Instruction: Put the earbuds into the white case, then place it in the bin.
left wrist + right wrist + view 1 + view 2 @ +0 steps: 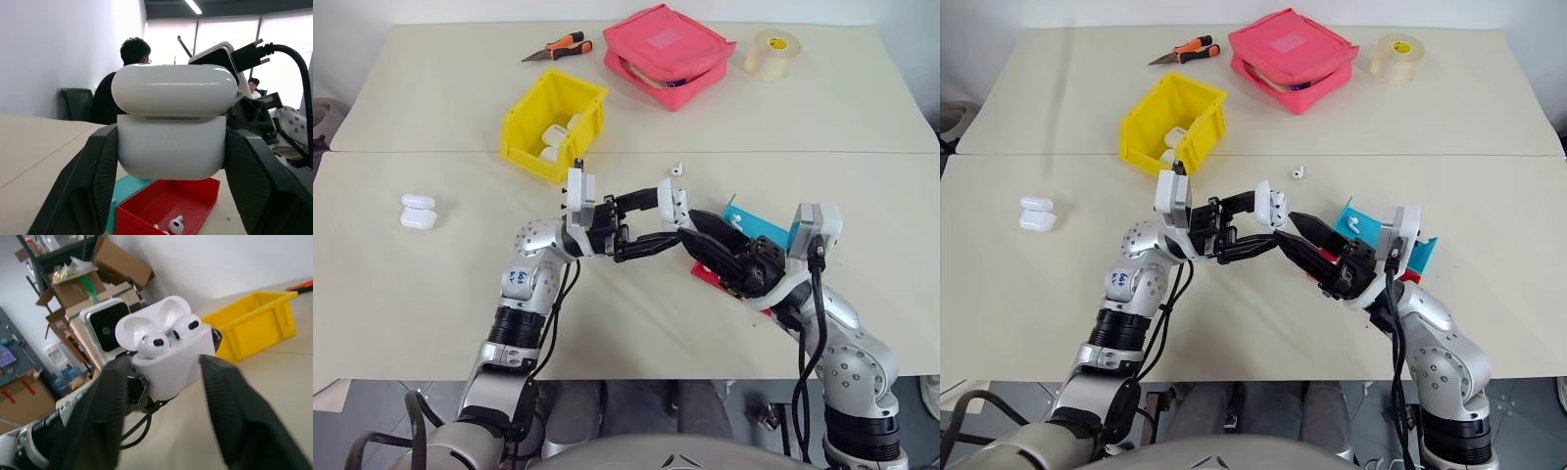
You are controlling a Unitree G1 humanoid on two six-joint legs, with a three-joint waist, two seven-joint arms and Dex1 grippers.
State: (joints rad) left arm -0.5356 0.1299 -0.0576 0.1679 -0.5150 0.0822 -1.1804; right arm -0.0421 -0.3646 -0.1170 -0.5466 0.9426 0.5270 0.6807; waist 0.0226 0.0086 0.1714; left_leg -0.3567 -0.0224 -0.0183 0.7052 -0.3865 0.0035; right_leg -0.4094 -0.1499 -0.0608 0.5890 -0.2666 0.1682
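Left claw (644, 223) pinches the white case (672, 204) by its lower body, frame centre, held above the desk (431, 294); lid hinged up, two earbuds (172, 333) seated inside per right wrist view. Right claw (697, 235) spread, fingers either side of the case, not gripping.

Case looks light, rigid, glossy, so prob slippery; best held across the body's flat sides, below the hinge, lid pressed shut from on top.

Yellow bin (553, 122), upper left of centre, already holds several white cases. Red tray (168, 208) has at least one earbud; blue tray (1371, 230) shows one too. Loose earbud (1298, 172) on desk just above the claws. One more case (418, 211) far left.
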